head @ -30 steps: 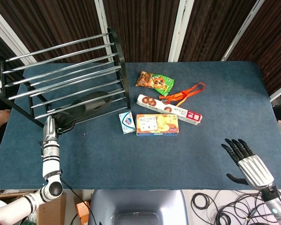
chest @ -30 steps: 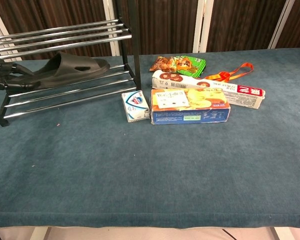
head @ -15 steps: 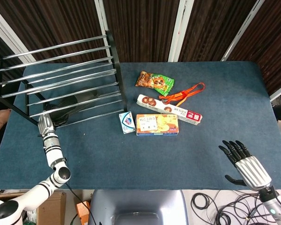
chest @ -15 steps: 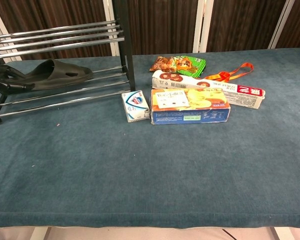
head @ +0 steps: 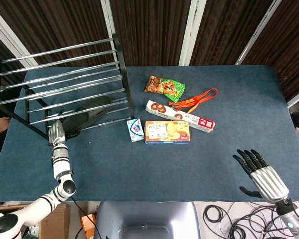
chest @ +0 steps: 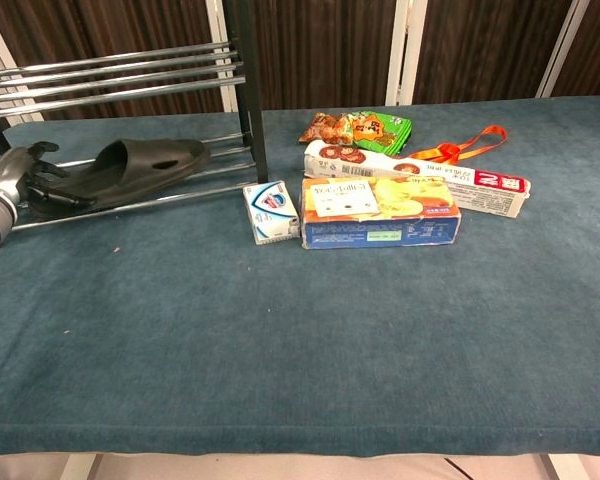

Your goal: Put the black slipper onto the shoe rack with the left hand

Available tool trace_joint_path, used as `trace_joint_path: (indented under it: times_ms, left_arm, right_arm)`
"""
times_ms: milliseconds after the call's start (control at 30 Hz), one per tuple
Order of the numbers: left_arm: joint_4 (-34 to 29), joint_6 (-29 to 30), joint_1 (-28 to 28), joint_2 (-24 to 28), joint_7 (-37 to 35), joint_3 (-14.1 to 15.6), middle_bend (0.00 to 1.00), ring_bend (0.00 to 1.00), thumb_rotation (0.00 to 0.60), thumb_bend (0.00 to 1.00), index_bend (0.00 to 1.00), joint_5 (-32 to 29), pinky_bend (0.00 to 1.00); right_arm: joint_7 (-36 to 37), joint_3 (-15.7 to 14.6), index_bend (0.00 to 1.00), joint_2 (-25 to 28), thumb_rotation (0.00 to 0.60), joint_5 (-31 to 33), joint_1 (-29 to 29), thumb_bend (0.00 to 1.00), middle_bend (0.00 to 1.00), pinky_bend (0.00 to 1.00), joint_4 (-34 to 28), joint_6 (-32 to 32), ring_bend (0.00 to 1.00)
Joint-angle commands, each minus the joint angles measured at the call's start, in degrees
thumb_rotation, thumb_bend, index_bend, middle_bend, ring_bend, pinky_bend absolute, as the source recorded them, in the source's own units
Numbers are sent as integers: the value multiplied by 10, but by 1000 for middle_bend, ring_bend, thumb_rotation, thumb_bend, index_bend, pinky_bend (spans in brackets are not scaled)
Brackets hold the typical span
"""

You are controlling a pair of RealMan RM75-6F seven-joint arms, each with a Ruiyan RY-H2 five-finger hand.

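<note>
The black slipper, a smooth moulded slide with a broad strap, lies on the lower chrome bars of the shoe rack, toe toward the rack's dark upright post. The rack is a black frame strung with thin shiny metal rods and stands at the far left corner of the worktop, which is covered in a napped blue-grey carpet-like cloth.

The left hand, silver-backed with dark fingers, sits at the slipper's heel end near the left edge. Its fingers touch or curl about the heel, but whether they grip it or merely rest against it cannot be told.

The right hand hovers near the right front corner, holding nothing, its black fingers spread apart and its back a ribbed silver shell.

Toward the middle of the worktop lies a flat orange biscuit box, with a small white and blue carton just beside its left end. Behind them lies a long, narrow white cookie box, then a crinkled green and orange snack bag and a flat orange lanyard, looped, toward the far edge.
</note>
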Motion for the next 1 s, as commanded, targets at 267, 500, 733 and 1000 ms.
trace_joint_path:
  times_ms: [267, 500, 733, 1000]
  left_arm:
    - [-56, -1, 7, 27, 51, 9, 76, 60, 420, 220, 0, -16, 302]
    - [-57, -15, 6, 27, 33, 6, 74, 52, 406, 219, 0, -15, 286]
    - [-94, -27, 13, 42, 21, 14, 74, 52, 391, 218, 0, -5, 284]
    - [-210, -19, 43, 89, -6, 31, 74, 52, 412, 228, 0, 23, 286]
  right_arm:
    - [-3, -2, 0, 2, 600, 1, 0, 114, 0, 0, -3, -4, 0]
    - [-3, -1, 0, 2, 600, 3, -1, 114, 0, 0, -2, -5, 0]
    - [-5, -1, 0, 2, 600, 4, 0, 114, 0, 0, -3, -8, 0]
    - [-10, -1, 0, 1, 600, 5, -2, 113, 0, 0, -3, -8, 0]
